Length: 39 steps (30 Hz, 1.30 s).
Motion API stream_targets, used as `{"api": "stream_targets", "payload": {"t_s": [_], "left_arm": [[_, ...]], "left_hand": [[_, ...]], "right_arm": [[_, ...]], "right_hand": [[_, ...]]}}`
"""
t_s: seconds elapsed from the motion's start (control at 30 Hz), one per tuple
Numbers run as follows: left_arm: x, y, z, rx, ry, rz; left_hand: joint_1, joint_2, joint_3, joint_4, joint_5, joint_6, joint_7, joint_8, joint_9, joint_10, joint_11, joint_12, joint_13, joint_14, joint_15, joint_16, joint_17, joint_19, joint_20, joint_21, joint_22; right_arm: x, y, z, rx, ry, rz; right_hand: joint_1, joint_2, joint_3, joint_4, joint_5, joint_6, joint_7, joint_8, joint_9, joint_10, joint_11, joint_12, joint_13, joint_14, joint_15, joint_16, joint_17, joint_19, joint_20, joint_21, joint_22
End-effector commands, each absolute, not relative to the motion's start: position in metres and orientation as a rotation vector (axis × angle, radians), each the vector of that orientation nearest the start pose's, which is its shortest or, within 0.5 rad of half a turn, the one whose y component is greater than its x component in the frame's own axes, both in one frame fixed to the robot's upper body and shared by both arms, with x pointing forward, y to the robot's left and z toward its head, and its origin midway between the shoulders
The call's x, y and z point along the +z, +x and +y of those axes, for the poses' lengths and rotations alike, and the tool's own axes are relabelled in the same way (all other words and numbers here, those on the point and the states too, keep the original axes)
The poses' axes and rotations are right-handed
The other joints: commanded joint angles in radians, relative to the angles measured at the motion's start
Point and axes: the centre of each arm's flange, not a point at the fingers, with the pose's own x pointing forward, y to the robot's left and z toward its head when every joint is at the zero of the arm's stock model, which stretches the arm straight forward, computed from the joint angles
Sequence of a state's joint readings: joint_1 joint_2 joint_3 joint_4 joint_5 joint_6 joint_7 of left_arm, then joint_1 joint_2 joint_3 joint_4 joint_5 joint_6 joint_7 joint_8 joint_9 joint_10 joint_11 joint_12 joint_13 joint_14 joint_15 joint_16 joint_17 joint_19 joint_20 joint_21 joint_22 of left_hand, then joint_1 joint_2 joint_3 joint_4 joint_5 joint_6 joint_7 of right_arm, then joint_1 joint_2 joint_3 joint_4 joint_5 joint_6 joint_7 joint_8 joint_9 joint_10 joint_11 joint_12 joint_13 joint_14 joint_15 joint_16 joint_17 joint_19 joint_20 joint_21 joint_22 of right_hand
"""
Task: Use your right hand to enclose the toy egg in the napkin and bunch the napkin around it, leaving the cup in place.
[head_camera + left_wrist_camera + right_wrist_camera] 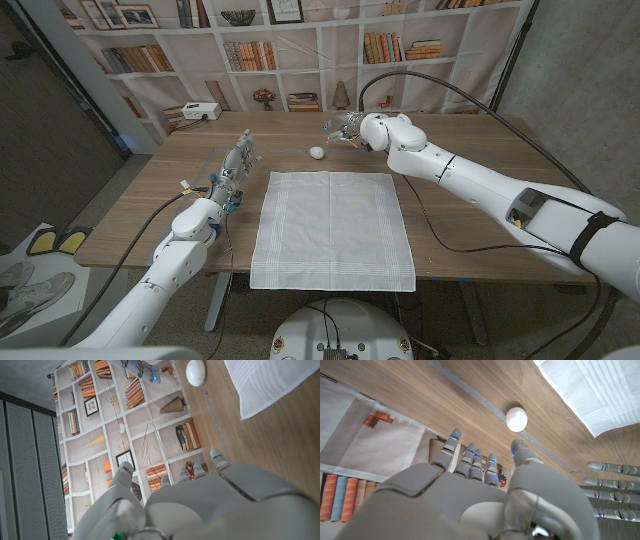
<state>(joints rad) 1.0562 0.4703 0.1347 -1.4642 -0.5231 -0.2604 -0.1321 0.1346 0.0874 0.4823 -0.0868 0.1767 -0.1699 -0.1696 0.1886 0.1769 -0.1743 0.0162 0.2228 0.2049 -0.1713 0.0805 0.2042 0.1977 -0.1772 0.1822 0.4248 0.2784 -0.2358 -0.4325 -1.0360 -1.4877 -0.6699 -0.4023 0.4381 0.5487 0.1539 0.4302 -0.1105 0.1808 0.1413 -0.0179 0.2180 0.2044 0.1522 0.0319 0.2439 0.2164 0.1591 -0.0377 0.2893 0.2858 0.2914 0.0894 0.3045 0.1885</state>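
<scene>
My left hand (236, 163) stands idle at the left, fingers apart, holding nothing. The white cloth napkin (332, 228) lies flat and square mid-table. The smooth white toy egg (317, 152) sits on wood just beyond its far edge. My right hand (345, 128), fingers apart and empty, hovers near it; next I judge I must grasp the egg.

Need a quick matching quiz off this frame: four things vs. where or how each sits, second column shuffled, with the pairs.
1. toy egg
2. napkin
3. left hand
4. right hand

A. spread flat at the table's middle
B. fingers apart, holding nothing, left of the napkin
C. on bare wood just beyond the napkin's far edge
D. holding nothing, near the egg, past the napkin's far edge

Pairs: 1-C, 2-A, 3-B, 4-D
</scene>
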Motion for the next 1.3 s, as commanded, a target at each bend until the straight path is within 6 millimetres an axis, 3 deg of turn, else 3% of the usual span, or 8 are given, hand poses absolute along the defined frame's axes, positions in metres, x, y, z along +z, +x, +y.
{"api": "stream_targets", "payload": {"t_s": [0.03,0.23,0.6,0.87,1.07,1.3], "left_arm": [[-0.058,0.607,0.323,-0.196,-0.001,-0.608],[-0.058,0.608,0.323,-0.197,0.000,-0.605],[-0.059,0.612,0.323,-0.204,-0.001,-0.598],[-0.060,0.614,0.323,-0.205,-0.003,-0.593],[-0.059,0.616,0.323,-0.211,-0.003,-0.590],[-0.058,0.615,0.323,-0.211,-0.002,-0.587]], "left_hand": [[-0.007,0.007,0.005,0.001,0.003,-0.040,0.004,-0.002,0.001,-0.049,0.008,0.007,0.002,-0.021,0.009,0.003,0.002,-0.084,0.005,-0.003,0.003],[-0.007,0.007,0.005,0.002,0.003,-0.040,0.004,-0.002,0.001,-0.049,0.007,0.007,0.002,-0.020,0.010,0.003,0.002,-0.084,0.004,-0.003,0.001],[-0.008,0.007,0.005,0.002,0.003,-0.040,0.003,-0.002,0.001,-0.049,0.010,0.006,0.002,-0.020,0.011,0.002,0.003,-0.084,0.005,-0.003,-0.001],[-0.009,0.007,0.005,0.003,0.003,-0.040,0.004,-0.002,0.001,-0.049,0.009,0.006,0.002,-0.020,0.009,0.002,0.003,-0.084,0.004,-0.003,-0.002],[-0.010,0.006,0.005,0.003,0.003,-0.040,0.003,-0.002,0.001,-0.049,0.009,0.006,0.002,-0.020,0.009,0.002,0.003,-0.083,0.005,-0.003,-0.003],[-0.011,0.006,0.005,0.004,0.003,-0.040,0.004,-0.002,0.001,-0.050,0.009,0.006,0.003,-0.020,0.011,0.002,0.003,-0.082,0.005,-0.003,-0.004]], "right_arm": [[0.092,0.663,-0.031,0.267,-1.735,-0.388],[0.088,0.669,-0.025,0.274,-1.744,-0.391],[0.080,0.677,-0.015,0.270,-1.737,-0.441],[0.073,0.678,-0.008,0.189,-1.749,-0.533],[0.069,0.681,-0.001,0.213,-1.745,-0.539],[0.065,0.687,0.007,0.238,-1.759,-0.528]], "right_hand": [[0.007,0.007,0.006,0.003,-0.004,0.008,-0.006,0.000,0.002,-0.002,-0.006,0.001,0.005,0.010,-0.012,0.007,0.006,0.006,-0.007,0.008,0.002],[0.011,0.011,0.007,0.001,-0.003,0.011,-0.007,0.000,0.001,0.004,-0.004,0.003,0.005,0.015,-0.013,0.010,0.007,0.012,-0.008,0.009,0.002],[0.041,0.008,0.010,-0.021,-0.003,0.048,-0.010,0.008,-0.001,0.043,-0.010,0.016,0.003,0.050,-0.026,0.022,0.006,0.042,-0.012,0.019,0.002],[0.061,-0.064,-0.036,-0.048,0.009,0.134,-0.021,0.027,-0.004,0.134,-0.034,0.043,0.000,0.138,-0.046,0.048,-0.001,0.103,-0.014,0.038,0.002],[0.069,-0.070,-0.039,-0.052,0.013,0.139,-0.023,0.027,-0.005,0.137,-0.035,0.043,0.000,0.141,-0.050,0.048,-0.002,0.107,-0.017,0.039,0.002],[0.102,-0.068,-0.038,-0.059,0.025,0.106,-0.028,0.009,-0.006,0.130,-0.046,0.036,-0.001,0.146,-0.055,0.047,-0.003,0.111,-0.021,0.039,0.002]]}}
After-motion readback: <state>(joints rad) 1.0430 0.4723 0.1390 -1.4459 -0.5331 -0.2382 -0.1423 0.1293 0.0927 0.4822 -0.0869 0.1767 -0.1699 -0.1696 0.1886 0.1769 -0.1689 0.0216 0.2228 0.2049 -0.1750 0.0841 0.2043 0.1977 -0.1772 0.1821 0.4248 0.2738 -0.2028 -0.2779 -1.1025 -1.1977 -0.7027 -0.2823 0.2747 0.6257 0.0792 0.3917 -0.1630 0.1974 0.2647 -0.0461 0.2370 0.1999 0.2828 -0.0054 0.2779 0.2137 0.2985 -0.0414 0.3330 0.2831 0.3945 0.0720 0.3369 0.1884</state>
